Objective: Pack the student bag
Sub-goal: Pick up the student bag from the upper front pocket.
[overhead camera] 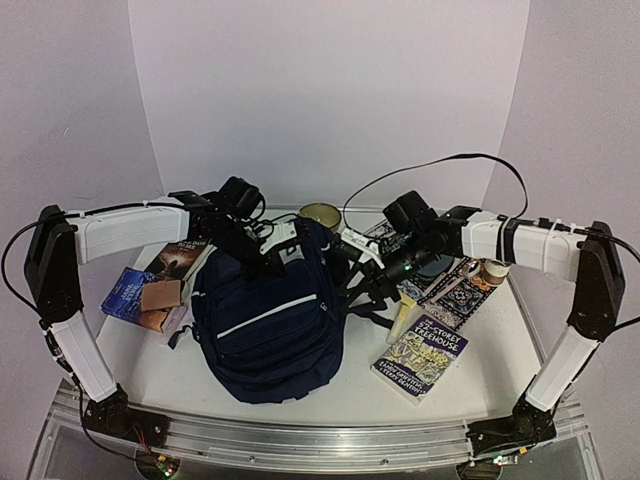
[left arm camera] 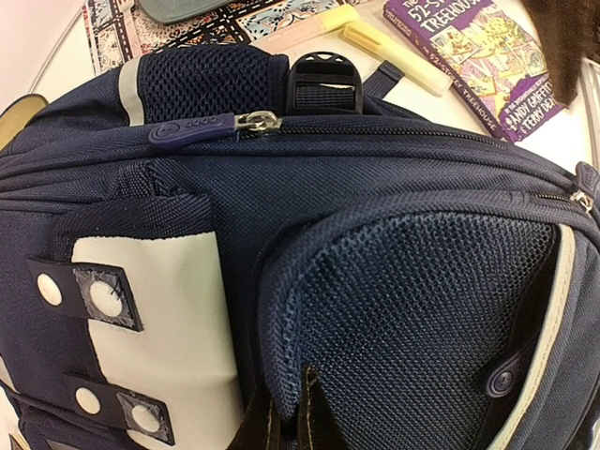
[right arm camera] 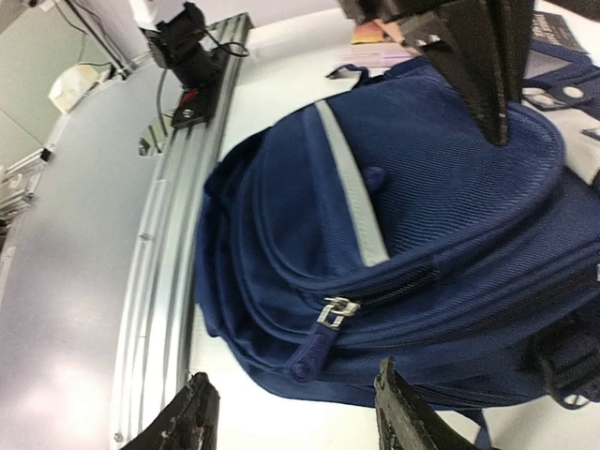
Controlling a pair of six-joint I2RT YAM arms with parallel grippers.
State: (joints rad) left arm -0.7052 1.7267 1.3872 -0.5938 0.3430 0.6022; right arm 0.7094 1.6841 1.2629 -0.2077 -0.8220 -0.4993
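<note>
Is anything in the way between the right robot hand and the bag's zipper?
No, nothing visible. The right gripper is open, and the zipper pull on the student bag lies just ahead of its fingers.

Bright, even overhead light; soft shadow beside the student bag; wrist views warped, edge-blurred.
</note>
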